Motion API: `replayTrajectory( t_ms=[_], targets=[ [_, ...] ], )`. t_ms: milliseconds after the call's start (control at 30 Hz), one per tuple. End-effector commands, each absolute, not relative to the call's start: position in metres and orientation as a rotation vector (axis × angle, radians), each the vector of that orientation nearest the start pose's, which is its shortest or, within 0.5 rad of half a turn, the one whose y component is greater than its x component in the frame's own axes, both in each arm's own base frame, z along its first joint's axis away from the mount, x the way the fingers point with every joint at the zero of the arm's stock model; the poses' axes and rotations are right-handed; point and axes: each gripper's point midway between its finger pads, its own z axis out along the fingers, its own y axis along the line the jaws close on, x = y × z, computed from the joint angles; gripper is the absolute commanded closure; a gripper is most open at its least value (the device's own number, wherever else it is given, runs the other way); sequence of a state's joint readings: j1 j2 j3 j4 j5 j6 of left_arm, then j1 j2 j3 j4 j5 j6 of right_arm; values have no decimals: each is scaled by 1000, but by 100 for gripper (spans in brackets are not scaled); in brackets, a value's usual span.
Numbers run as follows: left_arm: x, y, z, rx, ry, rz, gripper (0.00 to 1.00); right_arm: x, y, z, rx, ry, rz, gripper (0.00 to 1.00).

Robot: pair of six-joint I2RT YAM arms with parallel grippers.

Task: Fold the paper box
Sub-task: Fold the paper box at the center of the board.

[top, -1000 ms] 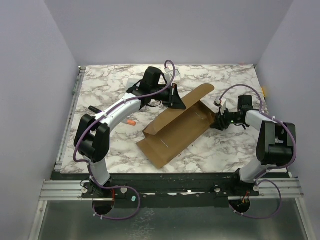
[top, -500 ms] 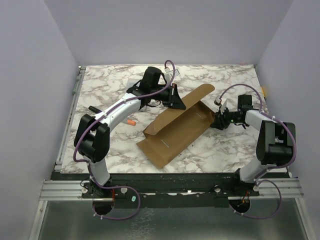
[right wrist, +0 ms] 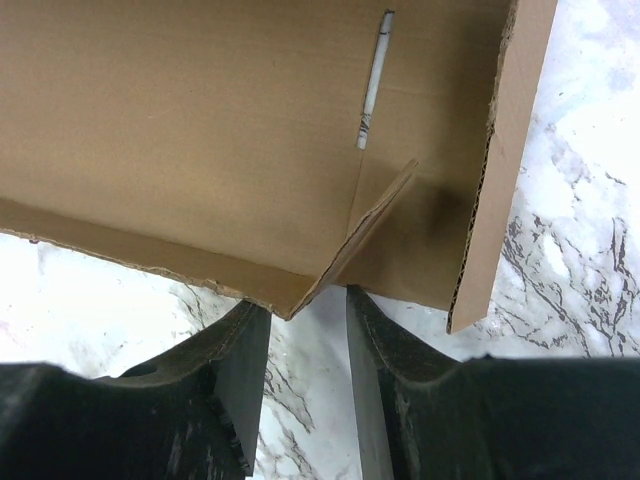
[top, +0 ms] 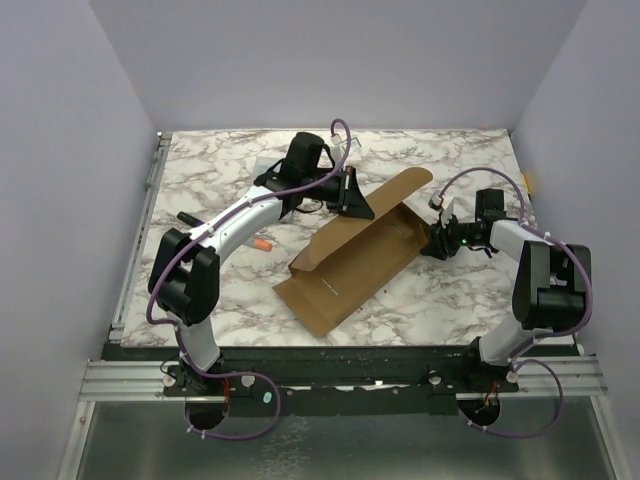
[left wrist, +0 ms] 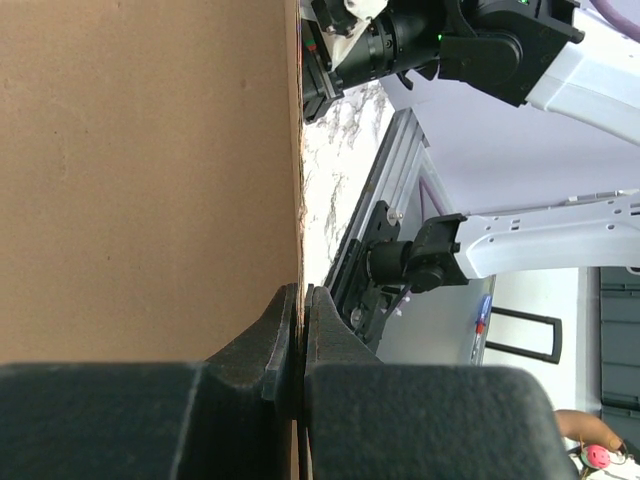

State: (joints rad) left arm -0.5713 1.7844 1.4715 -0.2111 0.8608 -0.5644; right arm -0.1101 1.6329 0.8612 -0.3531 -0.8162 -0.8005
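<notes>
Clamping the left gripper (left wrist: pixel 302 300) flat on the top edge of a raised wall of the paper box (top: pixel 350 265), with no gap showing between the pads in the left wrist view. Keeping that box lying slantwise across the middle of the marble table (top: pixel 220 180), between the two arms, with both long walls and a rounded far flap standing up. Carrying the held wall and far flap a touch further right than a second ago, and dragging the near-left corner along only slightly. Easing the right gripper (right wrist: pixel 305 330) a little wider over the same second, jaws standing apart on either side of a small bent corner tab (right wrist: pixel 375 225) at the box's right end, clamping nothing. Judging from that, working early in the fold, raising the wall with the tab not yet tucked. Failing to tell whether the tab is brushing either right finger, with the dark finger bodies filling the bottom of the right wrist view. Losing part of the box's far edge behind the left arm from above. Leaving the small orange thing (top: pixel 262 244) beside the left forearm unidentified.
</notes>
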Motion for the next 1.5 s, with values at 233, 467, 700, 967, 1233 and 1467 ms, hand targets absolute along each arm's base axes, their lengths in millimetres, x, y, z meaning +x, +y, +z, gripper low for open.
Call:
replayTrajectory(
  t_ms=[233, 467, 700, 967, 1233, 1467],
  targets=[
    [310, -379, 247, 605, 2181, -1556, 100, 329, 74, 42, -1008, 2115, 684, 57],
    [313, -378, 245, 601, 2180, -1534, 100, 325, 72, 42, -1007, 2132, 684, 53],
    [312, -376, 245, 612, 2182, -1515, 100, 330, 65, 45, -980, 2141, 645, 54],
    [309, -375, 245, 634, 2183, -1510, 100, 339, 58, 52, -948, 2138, 623, 64],
    [310, -372, 239, 640, 2206, -1477, 100, 345, 44, 59, -905, 2125, 616, 61],
    [310, -373, 239, 637, 2208, -1470, 100, 334, 49, 50, -919, 2133, 672, 58]
  ],
)
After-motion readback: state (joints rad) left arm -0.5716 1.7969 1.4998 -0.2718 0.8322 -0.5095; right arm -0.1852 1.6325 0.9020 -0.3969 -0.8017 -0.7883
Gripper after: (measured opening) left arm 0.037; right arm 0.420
